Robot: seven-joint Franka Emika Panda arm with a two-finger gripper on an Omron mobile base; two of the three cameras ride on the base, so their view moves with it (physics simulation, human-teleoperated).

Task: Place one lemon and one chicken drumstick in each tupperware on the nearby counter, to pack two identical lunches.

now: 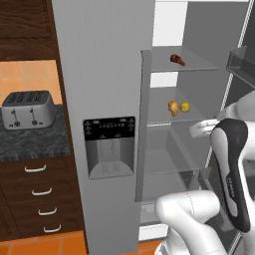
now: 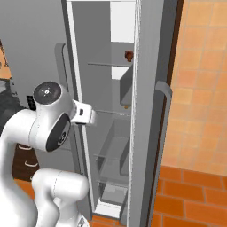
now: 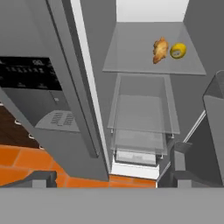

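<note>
With its jaws spread wide and empty, the gripper (image 3: pixel 109 177) should rise and reach straight into the open fridge (image 1: pixel 144 124) toward the lemon (image 3: pixel 177 50), just beside the drumstick (image 3: pixel 160 49) on the glass shelf (image 3: pixel 131 57).

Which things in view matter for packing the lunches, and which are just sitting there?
For the job:
- lemon on the middle fridge shelf
- chicken drumstick beside the lemon
- second drumstick on the top shelf
- counter
- open hand

Just there:
- toaster
- fridge dispenser panel
- drawers
</note>
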